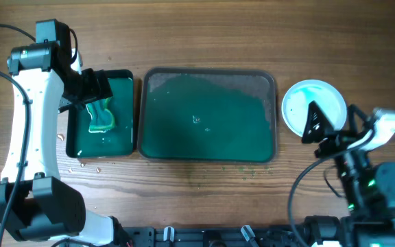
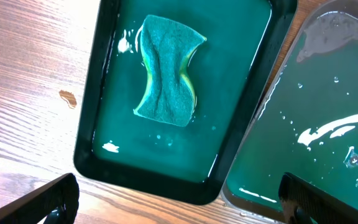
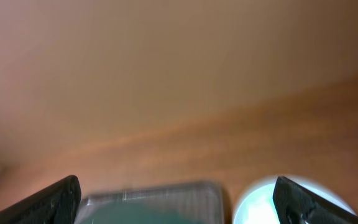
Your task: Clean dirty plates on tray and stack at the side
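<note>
Tray (image 1: 211,116) bare; plates (image 1: 300,103) stacked just off its right end, only the top one showing.
Left gripper (image 2: 182,205) hovers open and empty over the sponge (image 2: 166,71), which lies in its bin (image 2: 91,93). Right gripper (image 3: 179,199), spread and empty, hangs beside the stack.

Colour/pattern findings:

- Table (image 1: 204,34): mid-brown wood, lengthwise grain streaks; one small amber-brown spot (image 2: 68,98) in left wrist view.
- Tray (image 1: 208,71): dark green base, greyish rim; paler hazy grey-green band along far edge; white glints on wet surface.
- Bin (image 1: 133,113): black rim, dark green-teal inside, a few white glare spots.
- Sponge (image 1: 102,116): teal-green top, fine speckled texture, yellow-green edge.
- Plate (image 1: 299,118): white rim, pale blue-teal tinge twd centre; right wrist view too blurred to confirm.
- Left arm (image 1: 26,123): white shell, black joints.
- Right arm (image 1: 362,165): mostly black, white section nr wrist, small green light.
</note>
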{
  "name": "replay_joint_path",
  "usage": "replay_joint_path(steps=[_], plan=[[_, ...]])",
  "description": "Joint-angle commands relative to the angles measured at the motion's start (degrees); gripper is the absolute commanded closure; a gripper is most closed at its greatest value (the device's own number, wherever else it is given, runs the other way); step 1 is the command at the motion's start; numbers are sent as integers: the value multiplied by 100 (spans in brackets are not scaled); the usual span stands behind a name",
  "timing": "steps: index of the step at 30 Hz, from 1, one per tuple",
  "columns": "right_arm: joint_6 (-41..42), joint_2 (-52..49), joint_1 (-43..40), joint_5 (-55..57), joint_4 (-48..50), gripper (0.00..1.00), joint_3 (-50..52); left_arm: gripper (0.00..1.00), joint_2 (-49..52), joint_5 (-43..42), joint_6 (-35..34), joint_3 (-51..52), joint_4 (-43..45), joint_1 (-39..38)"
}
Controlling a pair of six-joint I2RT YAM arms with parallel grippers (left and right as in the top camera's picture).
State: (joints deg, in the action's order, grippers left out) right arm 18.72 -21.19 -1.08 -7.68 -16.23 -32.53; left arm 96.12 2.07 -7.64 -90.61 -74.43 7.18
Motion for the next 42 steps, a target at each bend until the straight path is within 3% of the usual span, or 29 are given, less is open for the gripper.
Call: replay_joint_path(steps=[1,7,29,32,34,37,42], plan=[[-225,1025,133,-83,789,0,1556,0,26,-31,-50,-42,4,2],[-201,2041,317,-87,1655,0,3187,0,26,-33,-50,-42,4,2],[-177,2055,315,-85,1690,0,3224,0,-94,-31,-50,-37,4,-15],[-179,2055,315,-85,1690,0,3224,0,-463,356,-7,-37,33,-197],[-179,2055,317,-85,1692,0,3224,0,-892,354,-7,98,540,-437],[-181,2055,315,-85,1692,0,3224,0,-1729,350,-4,855,2151,-826],[-179,2055,315,-85,1690,0,3224,0,-3679,-352,459,3279,4911,-1019]])
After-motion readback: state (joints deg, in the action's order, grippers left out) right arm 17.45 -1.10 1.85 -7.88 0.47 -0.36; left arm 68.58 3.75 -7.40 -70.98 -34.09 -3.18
